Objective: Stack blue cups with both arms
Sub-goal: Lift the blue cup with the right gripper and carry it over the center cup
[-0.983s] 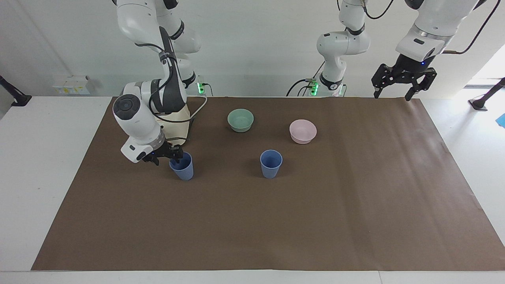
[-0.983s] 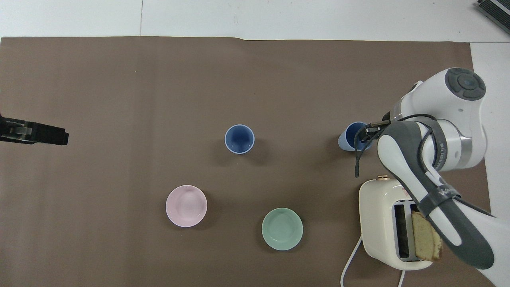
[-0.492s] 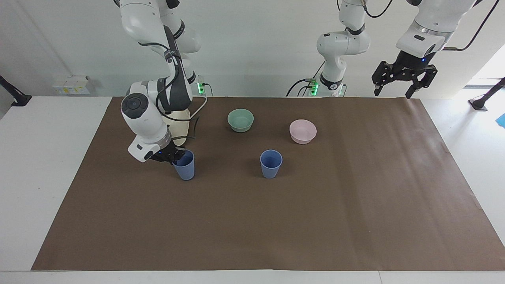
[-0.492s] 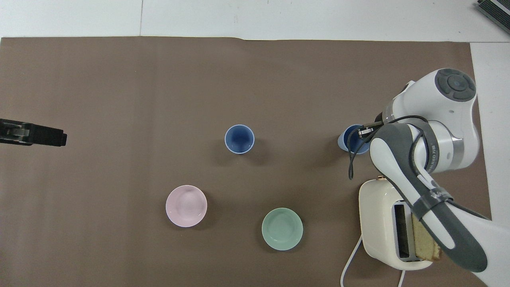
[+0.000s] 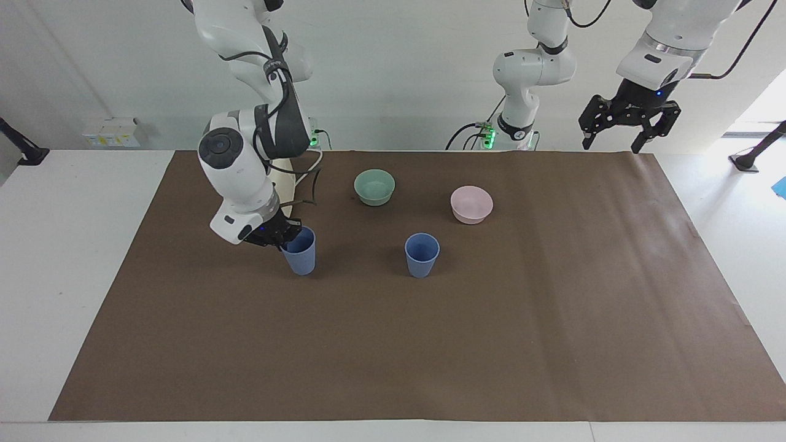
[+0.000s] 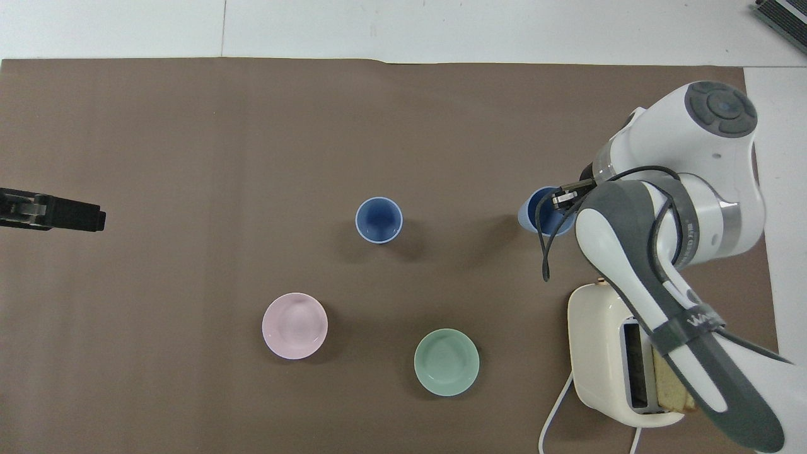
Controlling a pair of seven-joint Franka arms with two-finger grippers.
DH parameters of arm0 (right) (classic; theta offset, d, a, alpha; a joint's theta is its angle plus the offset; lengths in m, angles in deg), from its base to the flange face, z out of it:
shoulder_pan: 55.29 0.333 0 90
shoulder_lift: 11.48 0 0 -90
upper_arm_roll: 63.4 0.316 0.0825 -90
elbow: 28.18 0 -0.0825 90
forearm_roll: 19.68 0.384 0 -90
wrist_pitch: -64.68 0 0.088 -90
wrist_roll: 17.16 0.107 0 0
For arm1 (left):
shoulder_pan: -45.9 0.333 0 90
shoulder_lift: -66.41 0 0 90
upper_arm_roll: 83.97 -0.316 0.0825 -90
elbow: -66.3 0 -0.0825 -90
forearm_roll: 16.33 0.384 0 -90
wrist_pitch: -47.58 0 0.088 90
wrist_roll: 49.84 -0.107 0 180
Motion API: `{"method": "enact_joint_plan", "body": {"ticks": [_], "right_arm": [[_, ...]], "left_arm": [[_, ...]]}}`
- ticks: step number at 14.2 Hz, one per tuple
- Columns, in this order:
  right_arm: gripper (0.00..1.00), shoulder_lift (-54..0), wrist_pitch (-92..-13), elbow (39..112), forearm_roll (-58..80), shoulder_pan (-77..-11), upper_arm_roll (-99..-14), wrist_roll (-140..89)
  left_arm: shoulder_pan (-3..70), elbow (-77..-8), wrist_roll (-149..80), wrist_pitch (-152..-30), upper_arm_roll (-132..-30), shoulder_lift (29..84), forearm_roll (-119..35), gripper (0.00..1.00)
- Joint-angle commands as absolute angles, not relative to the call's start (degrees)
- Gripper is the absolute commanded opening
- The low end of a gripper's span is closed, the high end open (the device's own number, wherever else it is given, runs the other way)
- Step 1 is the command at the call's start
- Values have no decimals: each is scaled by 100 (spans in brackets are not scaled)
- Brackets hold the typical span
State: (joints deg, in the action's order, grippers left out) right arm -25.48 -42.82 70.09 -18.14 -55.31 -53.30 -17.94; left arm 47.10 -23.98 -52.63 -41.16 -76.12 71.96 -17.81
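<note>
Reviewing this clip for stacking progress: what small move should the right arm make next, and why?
Probably carry it sideways until it is over the free blue cup. The right gripper is shut on the rim of the held blue cup, which looks just off the brown mat. The left gripper waits open.

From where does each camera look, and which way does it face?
Facing view: high across the table, facing the robots; both arms show, right end effector shut on a blue cup, left end effector waiting, open.
Overhead view: above the robots' end, looking steeply down; right arm and left tip show.
Shared: both cups, second blue cup, two bowls.
</note>
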Motion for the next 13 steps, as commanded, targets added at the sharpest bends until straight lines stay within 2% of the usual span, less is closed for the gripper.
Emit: {"method": "enact_joint_plan", "body": {"ticks": [1, 5, 9, 13], "right_arm": [[0, -2519, -3571, 6281, -1485, -5599, -5251, -1708], [0, -2537, -3218, 5797, -1572, -5293, -5110, -1216], [0, -2616, -3314, 5507, -1765, -4704, -5119, -241], [0, -2966, -3376, 4865, -1775, -4203, -5127, 437]], "left_arm": [[4784, -2405, -5318, -4013, -7589, 7256, -1853, 100], [4775, -2405, -5318, -4013, -7589, 7256, -1853, 100], [4775, -2405, -5318, -4013, -7589, 7256, -1853, 100], [4775, -2405, -5318, -4013, -7589, 7256, -1853, 100]]}}
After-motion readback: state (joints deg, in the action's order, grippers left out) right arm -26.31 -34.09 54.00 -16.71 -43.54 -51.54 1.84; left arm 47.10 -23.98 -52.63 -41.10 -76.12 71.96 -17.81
